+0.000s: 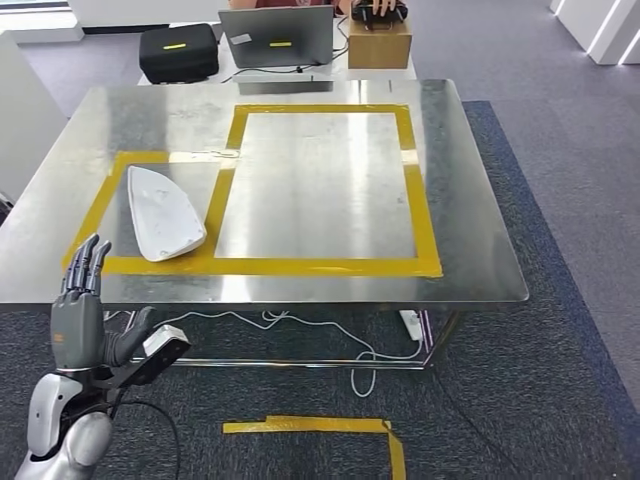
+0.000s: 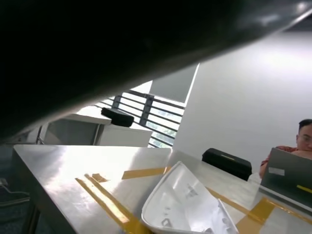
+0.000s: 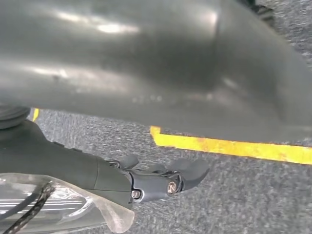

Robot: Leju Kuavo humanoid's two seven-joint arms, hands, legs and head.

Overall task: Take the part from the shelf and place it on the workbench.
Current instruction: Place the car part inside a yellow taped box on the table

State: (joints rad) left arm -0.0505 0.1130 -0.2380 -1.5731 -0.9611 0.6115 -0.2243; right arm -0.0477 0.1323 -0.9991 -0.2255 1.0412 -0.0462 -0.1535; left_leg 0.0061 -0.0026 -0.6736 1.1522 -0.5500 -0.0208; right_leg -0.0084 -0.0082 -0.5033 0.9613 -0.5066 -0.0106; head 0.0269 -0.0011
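The white flat part (image 1: 164,211) lies on the metal workbench (image 1: 317,190), inside the smaller yellow-taped box at its left. My left hand (image 1: 79,310) is raised just in front of the bench's near left edge, below and to the left of the part, fingers straight and apart, holding nothing. From the left wrist, the part (image 2: 185,204) rests on the bench top (image 2: 73,165) a short way ahead. My right hand (image 3: 162,178) hangs low over the grey carpet, its fingers loosely stretched out and empty.
A larger yellow-taped rectangle (image 1: 324,185) marks the bench's middle. Behind the bench stand a laptop (image 1: 276,37), a black case (image 1: 179,51) and a cardboard box (image 1: 380,42), with a person seated there. Cables and a power strip (image 1: 411,322) lie under the bench. Yellow floor tape (image 1: 317,427) lies ahead.
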